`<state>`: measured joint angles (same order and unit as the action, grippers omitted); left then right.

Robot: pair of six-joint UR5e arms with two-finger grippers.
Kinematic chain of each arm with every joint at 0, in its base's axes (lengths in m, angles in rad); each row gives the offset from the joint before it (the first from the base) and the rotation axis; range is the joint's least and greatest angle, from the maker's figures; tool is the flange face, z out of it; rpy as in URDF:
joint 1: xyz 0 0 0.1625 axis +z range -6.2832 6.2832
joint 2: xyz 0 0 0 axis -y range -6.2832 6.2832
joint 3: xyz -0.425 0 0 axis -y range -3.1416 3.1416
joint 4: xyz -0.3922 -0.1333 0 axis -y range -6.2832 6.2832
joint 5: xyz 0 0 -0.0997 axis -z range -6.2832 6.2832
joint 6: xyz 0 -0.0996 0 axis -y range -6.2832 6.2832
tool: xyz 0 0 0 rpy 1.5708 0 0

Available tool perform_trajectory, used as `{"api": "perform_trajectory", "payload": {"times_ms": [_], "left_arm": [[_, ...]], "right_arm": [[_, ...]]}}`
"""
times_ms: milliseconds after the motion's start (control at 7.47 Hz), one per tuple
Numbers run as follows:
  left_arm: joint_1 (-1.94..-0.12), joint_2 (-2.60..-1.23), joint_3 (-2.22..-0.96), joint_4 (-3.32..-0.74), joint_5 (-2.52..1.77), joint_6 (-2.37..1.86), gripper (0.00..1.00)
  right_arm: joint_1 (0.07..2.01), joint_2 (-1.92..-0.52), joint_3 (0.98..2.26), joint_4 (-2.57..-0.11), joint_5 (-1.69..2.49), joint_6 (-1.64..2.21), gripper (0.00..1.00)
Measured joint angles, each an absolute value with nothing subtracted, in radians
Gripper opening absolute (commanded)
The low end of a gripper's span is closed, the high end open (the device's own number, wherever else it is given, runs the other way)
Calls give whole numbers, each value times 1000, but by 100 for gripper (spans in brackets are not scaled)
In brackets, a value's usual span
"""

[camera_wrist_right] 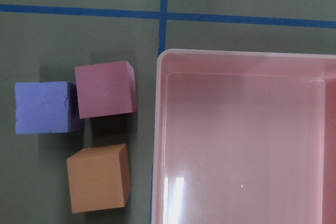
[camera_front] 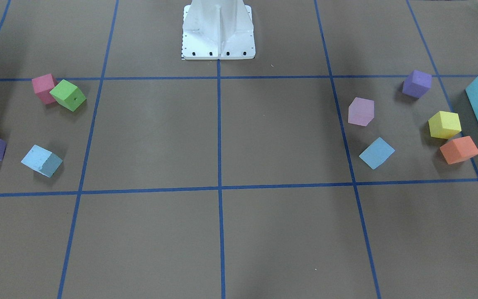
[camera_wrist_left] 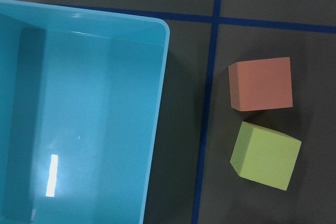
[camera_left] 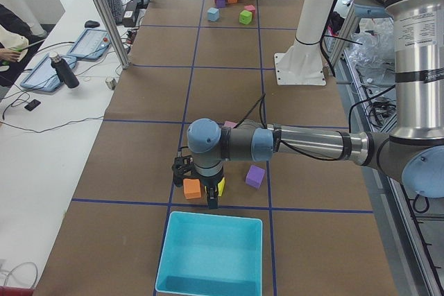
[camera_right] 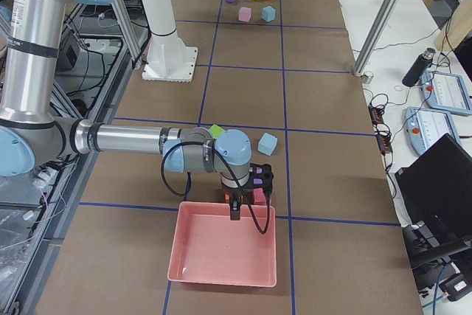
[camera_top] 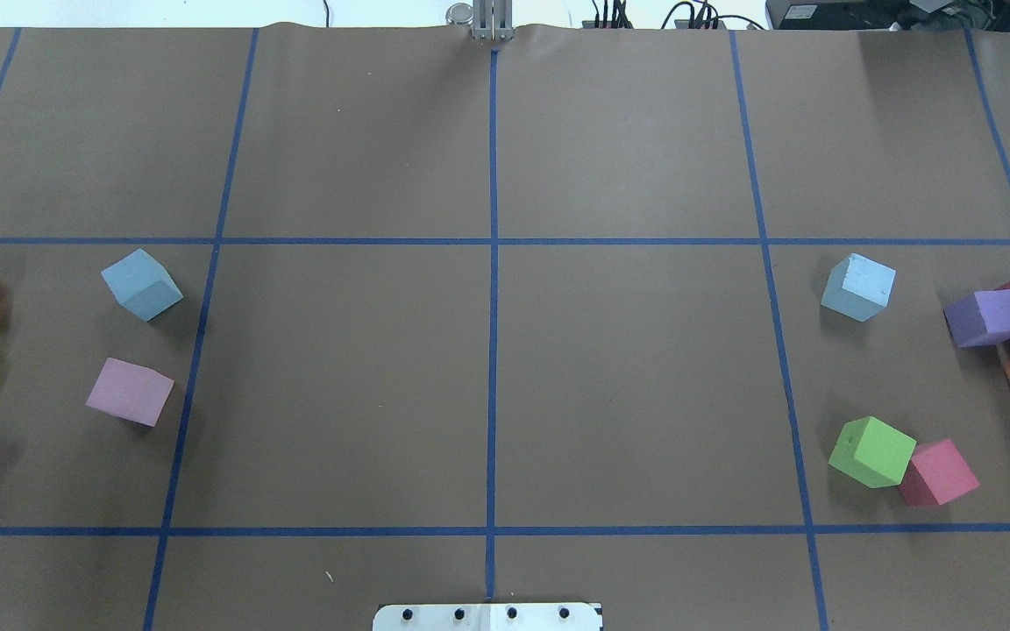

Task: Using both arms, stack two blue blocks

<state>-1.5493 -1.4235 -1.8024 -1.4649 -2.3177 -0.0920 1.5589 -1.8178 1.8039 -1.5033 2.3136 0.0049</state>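
Observation:
Two sky-blue blocks lie far apart on the brown table. One is on the robot's left side [camera_top: 141, 284] [camera_front: 376, 153], beside a pale pink cube [camera_top: 129, 392]. The other is on the right side [camera_top: 858, 287] [camera_front: 42, 161] [camera_right: 267, 143]. My left gripper [camera_left: 196, 179] shows only in the exterior left view, high over an orange cube [camera_wrist_left: 261, 84] and a yellow cube [camera_wrist_left: 265, 155] next to the teal box [camera_wrist_left: 79, 114]. My right gripper [camera_right: 249, 189] shows in the exterior right view, over cubes beside the pink tray [camera_wrist_right: 241, 135]. I cannot tell whether either is open or shut.
Purple [camera_wrist_right: 42, 107], magenta [camera_wrist_right: 105, 88] and orange [camera_wrist_right: 98, 177] cubes sit by the pink tray. Green [camera_top: 871, 451] and pink [camera_top: 937, 472] cubes touch on the right side. A purple cube [camera_front: 416, 83] lies on the left side. The white pedestal base [camera_front: 218, 31] stands mid-table.

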Motion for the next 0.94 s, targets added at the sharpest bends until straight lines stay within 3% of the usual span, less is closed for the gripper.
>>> {"api": "perform_trajectory", "payload": {"times_ms": [669, 937], "left_arm": [[-1549, -1459, -1854, -1559, -2317, -92, 98], [-1547, -1490, -1783, -1668, -2322, -95, 98]], "right_arm": [[1534, -1801, 1821, -1424, 2327, 57, 100], [1432, -1735, 1830, -1382, 2332, 285, 100]]}}
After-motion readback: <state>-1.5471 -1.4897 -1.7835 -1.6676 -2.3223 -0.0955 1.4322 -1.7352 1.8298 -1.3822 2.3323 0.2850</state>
